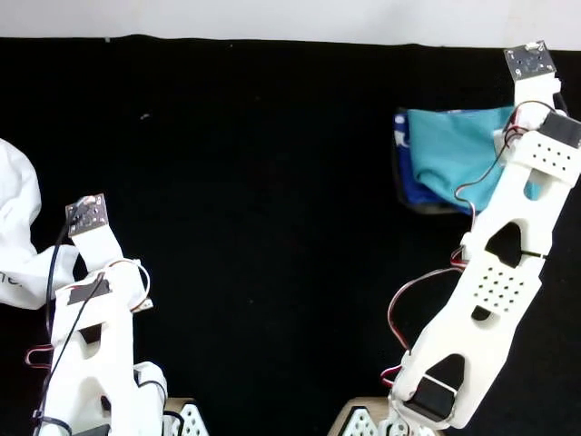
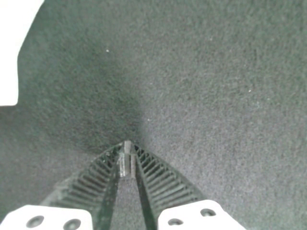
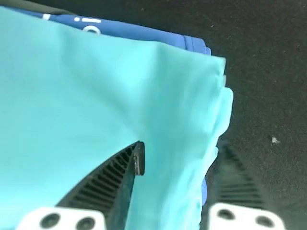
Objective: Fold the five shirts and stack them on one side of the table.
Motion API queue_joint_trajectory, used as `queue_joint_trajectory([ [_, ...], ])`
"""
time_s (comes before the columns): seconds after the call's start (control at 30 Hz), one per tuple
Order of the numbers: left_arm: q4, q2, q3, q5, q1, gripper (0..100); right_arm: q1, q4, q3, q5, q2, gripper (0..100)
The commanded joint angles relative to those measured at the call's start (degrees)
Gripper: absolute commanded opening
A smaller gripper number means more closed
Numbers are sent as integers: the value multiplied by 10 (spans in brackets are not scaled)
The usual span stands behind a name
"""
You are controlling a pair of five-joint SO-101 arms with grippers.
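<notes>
Right wrist view puts my right gripper (image 3: 180, 154) at the stack. Its fingers (image 3: 137, 160) are spread, one lying on top of the teal shirt (image 3: 86, 96) and the other down beside its bunched edge, with the cloth running between them but not clamped. I judge they straddle that edge either to tidy the fold or because the shirt has just been laid down. Under it a blue shirt (image 3: 144, 33) shows along the far side, so the pile sits at the upper right of the high view, at one side of the bench (image 1: 272, 136) as the task asks.

My left gripper (image 2: 127, 151) hangs over bare black cloth at the lower left of the high view, fingers pressed together on nothing. A crumpled white shirt (image 1: 18, 209) lies just beside that arm at the left edge, unfolded. I take it as the next one to fold, which would explain why that arm is parked close to it.
</notes>
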Motion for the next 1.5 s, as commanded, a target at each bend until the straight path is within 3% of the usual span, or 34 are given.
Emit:
queue_joint_trajectory([
  [0.0, -13, -5, 0, -4, 7, 9, -1, 25, -73, 4, -41, 267],
  [0.2, -13, -5, 0, -4, 7, 9, -24, 102, -193, -141, -79, 267],
  [0.3, -13, -5, 0, -4, 7, 9, -53, 189, -233, -152, -101, 254],
  [0.4, -13, -5, 0, -4, 7, 9, -90, 257, -257, -153, -121, 171],
  [0.53, -13, -5, 0, -4, 7, 9, -125, 260, -255, -158, -154, 81],
  [0.7, -13, -5, 0, -4, 7, 9, -168, 261, -211, -268, -247, 80],
  [0.97, -13, -5, 0, -4, 7, 9, -276, 256, 293, -302, -570, 80],
  [1.13, -13, -5, 0, -4, 7, 9, -309, 234, 591, -302, -684, 78],
  [1.3, -13, -5, 0, -4, 7, 9, -357, 111, 867, -293, -757, 77],
  [1.47, -13, -4, 0, -4, 7, 11, -403, -92, 1103, -207, -790, 77],
])
